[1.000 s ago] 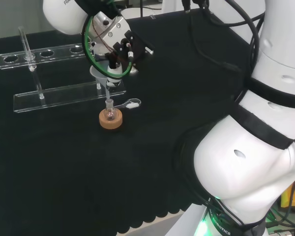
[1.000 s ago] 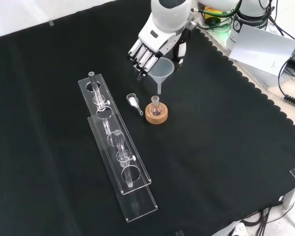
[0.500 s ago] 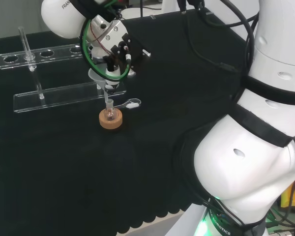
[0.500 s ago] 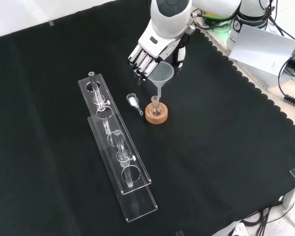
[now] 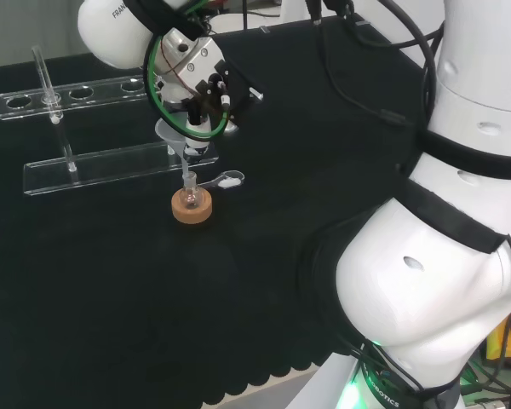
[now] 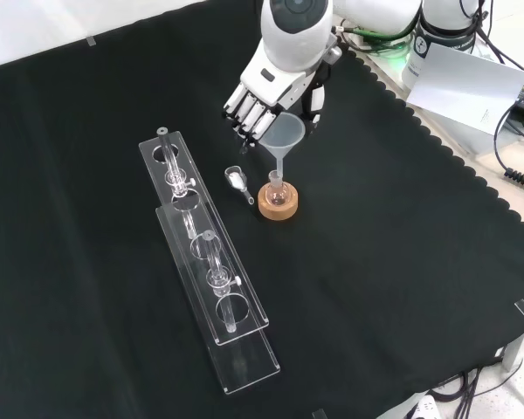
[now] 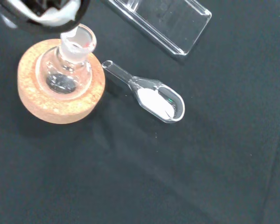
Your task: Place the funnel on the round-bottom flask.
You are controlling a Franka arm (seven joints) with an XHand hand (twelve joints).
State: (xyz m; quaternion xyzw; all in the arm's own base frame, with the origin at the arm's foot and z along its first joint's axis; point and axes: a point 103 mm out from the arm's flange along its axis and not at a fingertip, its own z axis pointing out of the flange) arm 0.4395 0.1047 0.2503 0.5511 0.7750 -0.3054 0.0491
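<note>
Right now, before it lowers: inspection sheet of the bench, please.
Surface: black cloth, flat, scalloped edge at the front view's right.
Job's things: funnel held above the round-bottom flask, stem tip at the flask's neck, not yet seated; flask stands upright in a cork ring.
Clutter: small glass scoop with white powder, lying beside the cork ring, apart from it; clear tube rack with tubes to the front view's left.
Robot hand: robot hand curled round the funnel's rim.
Cables: black cables run across the cloth beside the arm in the head view.
Surroundings: white sheet and equipment off the cloth's far right edge.
</note>
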